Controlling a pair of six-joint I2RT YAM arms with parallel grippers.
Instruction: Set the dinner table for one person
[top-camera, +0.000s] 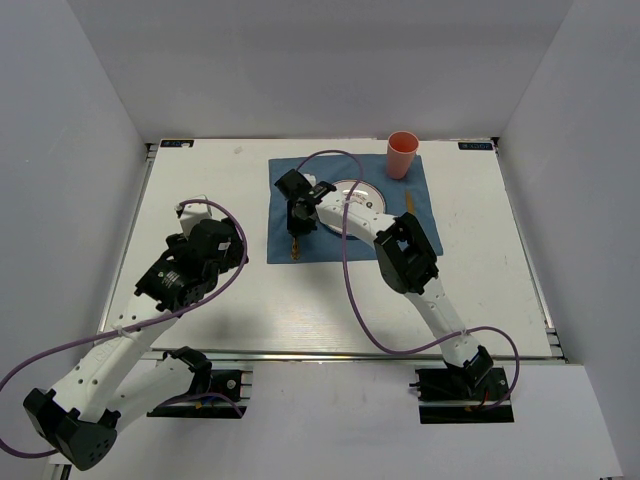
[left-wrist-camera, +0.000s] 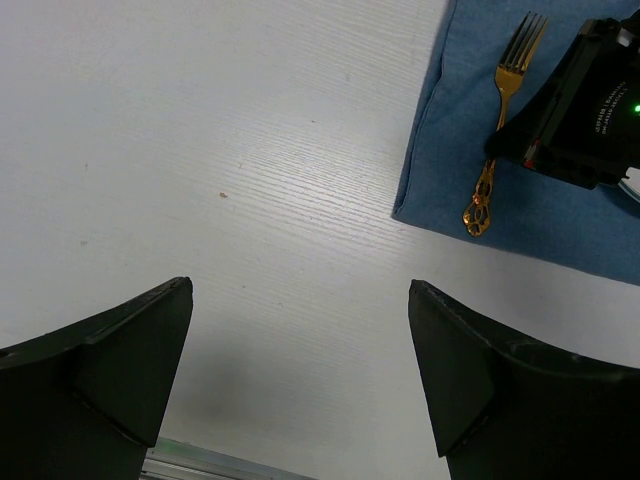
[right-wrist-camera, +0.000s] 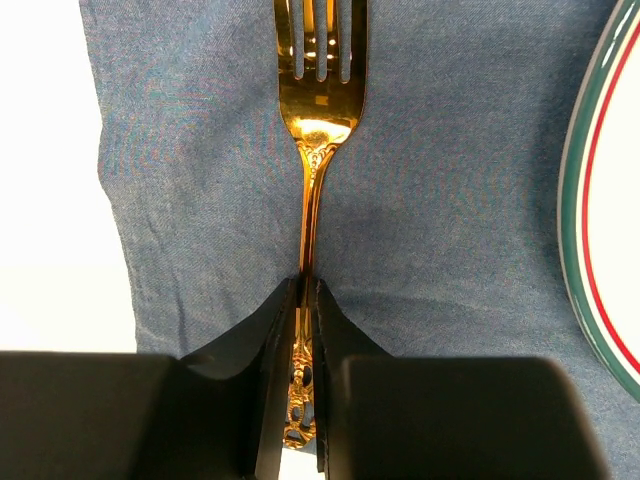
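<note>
Left wrist view shows the nearest ground: the left gripper (left-wrist-camera: 300, 290) hangs over bare white dinner table (left-wrist-camera: 200, 150), its 2 fingers spread wide with nothing between them. The table fills the floor of the top view, its metal rail along the near edge by the arm bases.

Farther on, we see the right gripper (right-wrist-camera: 305, 285) pinched narrow on the handle of a gold fork (right-wrist-camera: 318, 130), tines pointing away from it. The fork is over the left part of a blue placemat (right-wrist-camera: 200, 180); we cannot tell whether it rests on the cloth. Just right of it lies a white plate (right-wrist-camera: 600, 200) with green and red rim bands. Beyond, a pink cup (top-camera: 401, 154) stands upright at the placemat's far right corner.
</note>
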